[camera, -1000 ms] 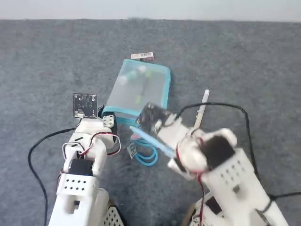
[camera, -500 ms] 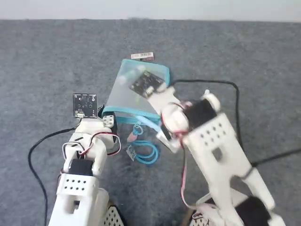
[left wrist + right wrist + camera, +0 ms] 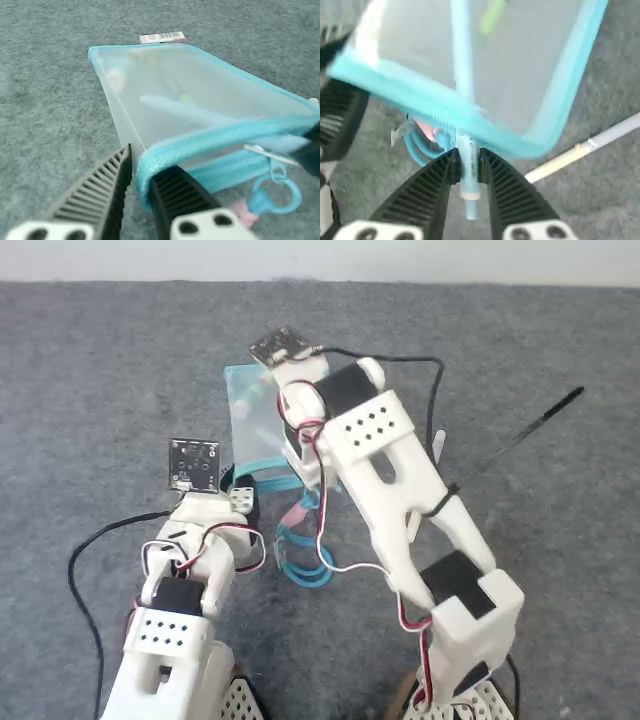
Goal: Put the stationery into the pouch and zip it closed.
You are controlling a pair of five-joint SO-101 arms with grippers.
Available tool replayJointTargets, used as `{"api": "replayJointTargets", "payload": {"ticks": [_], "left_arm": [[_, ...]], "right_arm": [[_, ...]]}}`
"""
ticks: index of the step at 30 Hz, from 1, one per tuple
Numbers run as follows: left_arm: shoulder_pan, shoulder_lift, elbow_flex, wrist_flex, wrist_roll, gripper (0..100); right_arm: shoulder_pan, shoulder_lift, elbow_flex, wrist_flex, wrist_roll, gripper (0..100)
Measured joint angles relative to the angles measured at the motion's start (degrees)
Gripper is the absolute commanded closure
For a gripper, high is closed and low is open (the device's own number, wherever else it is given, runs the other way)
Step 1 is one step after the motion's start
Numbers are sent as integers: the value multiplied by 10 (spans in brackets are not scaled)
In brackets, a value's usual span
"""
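I am watching my left tool point(image 3: 141, 167) clamping the zip corner of the pouch point(image 3: 200, 95), which is lying on the grey carpet point(image 3: 100, 370). My right tool point(image 3: 467, 162) is gripping a light blue pen point(image 3: 461, 75) reaching inside the pouch; a second pen point(image 3: 590, 147) is lying just beside it

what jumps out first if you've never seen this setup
The translucent teal-trimmed pouch stands out, pinched at a corner of its zip edge by the left gripper. The right gripper clamps a pale blue pen whose front part is already inside the pouch's open mouth. A second pen lies loose on the grey carpet beside the pouch.
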Motion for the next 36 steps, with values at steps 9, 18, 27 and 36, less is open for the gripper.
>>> {"api": "replayJointTargets", "payload": {"ticks": [9, 18, 27, 36], "left_arm": [[-2, 0, 0, 0, -3, 988], [-2, 0, -1, 0, -6, 988], [-49, 0, -21, 0, -6, 988], [4, 0, -27, 8, -25, 988]], "right_arm": [[-26, 13, -76, 0, -2, 756], [39, -74, -62, 0, 4, 757], [258, -60, 215, -67, 4, 757], [251, 45, 257, -144, -29, 757]]}}
